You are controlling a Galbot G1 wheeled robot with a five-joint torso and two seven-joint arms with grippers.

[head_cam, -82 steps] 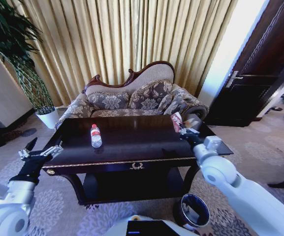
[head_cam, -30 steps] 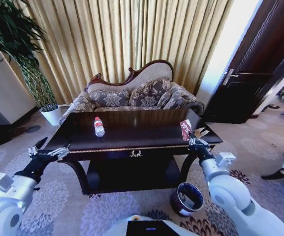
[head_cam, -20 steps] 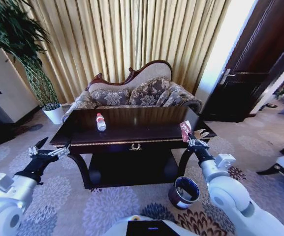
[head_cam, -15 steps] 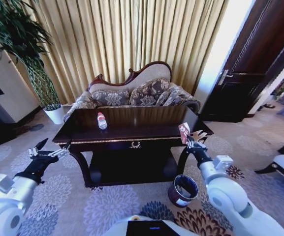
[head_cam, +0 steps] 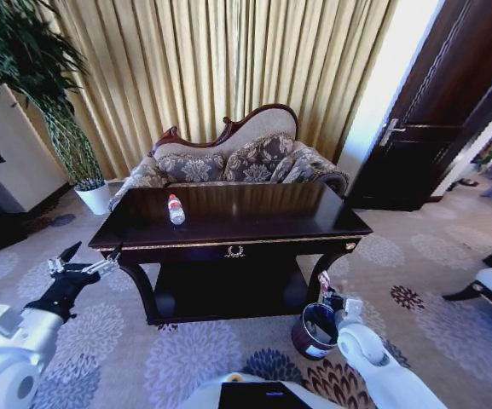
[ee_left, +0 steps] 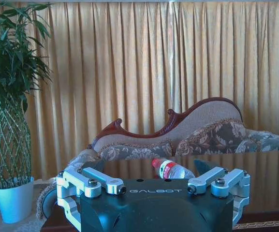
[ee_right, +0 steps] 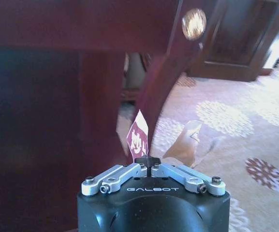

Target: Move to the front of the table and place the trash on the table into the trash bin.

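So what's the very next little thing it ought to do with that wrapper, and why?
Probably open the right gripper and let go. It is shut on the wrapper and hangs low beside the table leg, at the rim of the trash bin. From here it looks about over the opening, though a small nudge inward first may be safer. The left gripper waits open.

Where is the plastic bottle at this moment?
In the head view the plastic bottle lies on the table, toward its left rear part, in front of the sofa.

Left tool (head_cam: pixel 82 266) spread; right tool (ee_right: pixel 149 163) seemingly clamped.
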